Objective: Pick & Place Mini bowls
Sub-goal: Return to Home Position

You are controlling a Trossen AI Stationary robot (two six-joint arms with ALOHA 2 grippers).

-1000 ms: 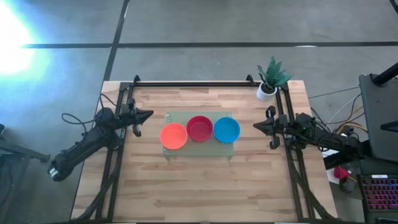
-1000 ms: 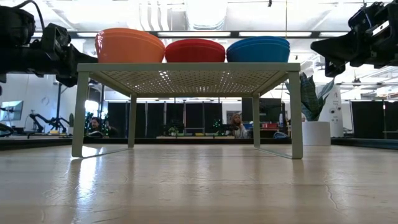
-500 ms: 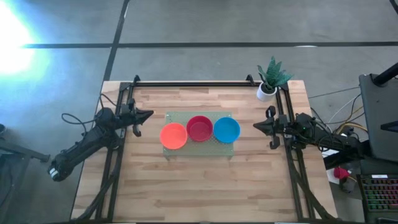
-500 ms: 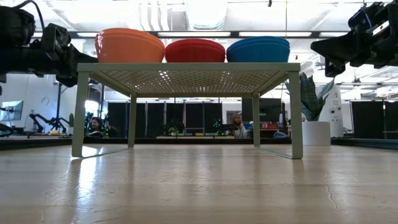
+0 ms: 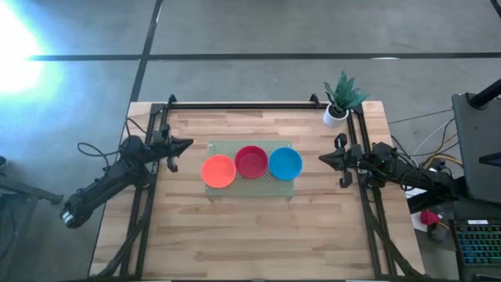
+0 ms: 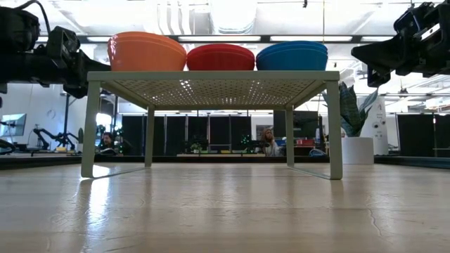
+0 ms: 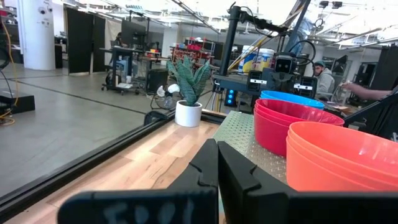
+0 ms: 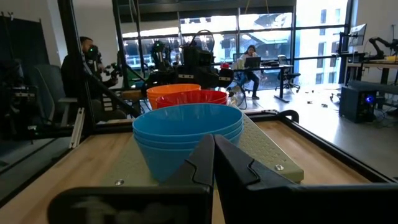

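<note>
Mini bowls (image 5: pixel 251 161) sit in three stacks in a row on a pale green shelf (image 5: pixel 223 147) on the counter (image 5: pixel 250 235). The left gripper (image 5: pixel 188 144), closed and empty, hovers near the orange stack (image 5: pixel 218 171). The right gripper (image 5: pixel 322 159), also closed and empty, hovers near the blue stack (image 5: pixel 285 163). The bowls lie between the two.

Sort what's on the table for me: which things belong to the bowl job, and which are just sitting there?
Job: orange bowls, red bowls, blue bowls, each stacked on the green shelf; left gripper and right gripper, both shut, at the table's sides.
Lying about: potted plant at the far right corner.
</note>
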